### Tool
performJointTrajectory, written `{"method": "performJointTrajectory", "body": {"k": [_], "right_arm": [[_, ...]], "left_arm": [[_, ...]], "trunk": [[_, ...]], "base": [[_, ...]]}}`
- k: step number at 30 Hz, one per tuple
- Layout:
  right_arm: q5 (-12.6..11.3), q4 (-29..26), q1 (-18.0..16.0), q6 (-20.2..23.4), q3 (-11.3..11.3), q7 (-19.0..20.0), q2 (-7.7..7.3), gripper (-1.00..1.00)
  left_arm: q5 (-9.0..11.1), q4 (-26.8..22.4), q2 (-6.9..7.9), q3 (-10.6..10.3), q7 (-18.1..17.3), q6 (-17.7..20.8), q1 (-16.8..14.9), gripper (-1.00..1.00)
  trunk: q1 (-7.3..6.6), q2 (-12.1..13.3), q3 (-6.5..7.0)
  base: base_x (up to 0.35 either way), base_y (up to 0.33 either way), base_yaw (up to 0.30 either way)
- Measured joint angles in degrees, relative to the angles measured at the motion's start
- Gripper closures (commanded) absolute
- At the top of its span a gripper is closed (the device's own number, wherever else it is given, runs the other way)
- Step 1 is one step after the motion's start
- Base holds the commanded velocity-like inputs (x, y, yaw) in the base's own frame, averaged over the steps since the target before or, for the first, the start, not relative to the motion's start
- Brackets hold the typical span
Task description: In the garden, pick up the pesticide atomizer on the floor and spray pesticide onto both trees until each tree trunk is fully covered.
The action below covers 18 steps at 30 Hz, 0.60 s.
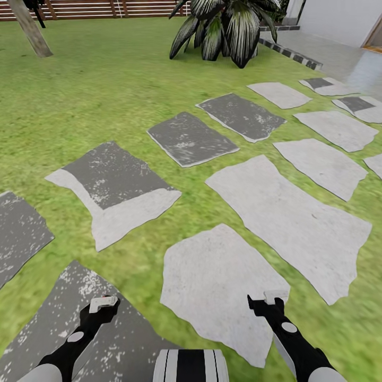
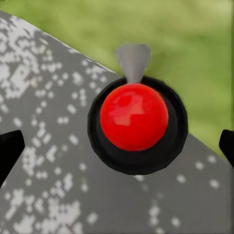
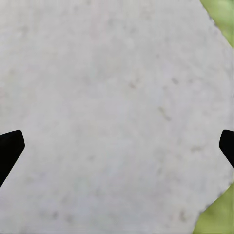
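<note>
— Left wrist view first: what are your fingers doing?

— My left gripper [image 2: 118, 148] has its fingers [image 2: 9, 151] spread wide, one black tip at each edge of the picture, touching nothing. Between them, further out, I see a glossy red ball [image 2: 134, 117] seated in a black ring [image 2: 139, 163], with a grey cone-shaped piece [image 2: 132, 61] sticking out past the ring. I cannot tell what this thing is, or whether it is the atomizer. Under it lies a dark speckled stone [image 2: 48, 146], and beyond the stone's edge, green grass [image 2: 185, 39].

— And the other one?

— My right gripper [image 3: 117, 148] is spread just as wide and holds nothing. Below it is a pale stone [image 3: 107, 97], with slivers of grass at two corners.

— What does the head view add?

— It places both arms. The left gripper [image 1: 101, 307] hangs over the dark speckled stone [image 1: 48, 329], the right gripper [image 1: 268, 302] over the pale stone [image 1: 212, 286]. From there a double row of stepping stones [image 1: 191, 139] runs away across the lawn toward a paved area [image 1: 350, 61] beside a white wall [image 1: 339, 18].

— Any trees?

— At the far left a leaning, mottled trunk [image 1: 31, 29] rises from the grass, near the brown slatted fence [image 1: 106, 8]. A broad-leaved palm-like plant [image 1: 228, 26] stands further right. Both are well apart from my grippers.
</note>
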Motion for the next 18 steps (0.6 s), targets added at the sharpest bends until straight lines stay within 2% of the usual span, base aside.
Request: {"method": "performJointTrajectory", "body": {"k": [8,18], "right_arm": [[0.00,0.06,0.04,0.00,0.02,0.00,0.00,-1.00],[0.00,0.07,-0.01,-0.01,0.01,0.01,0.00,-1.00]], "left_arm": [[0.00,0.02,-0.01,0.00,-0.03,0.00,0.00,-1.00],[0.00,0.09,-0.01,0.00,-0.03,0.00,0.00,-1.00]], "trunk": [[0.00,0.00,0.07],[0.00,0.00,0.85]], "base": [[0.006,-0.003,0.000],[0.000,0.000,0.000]]}}
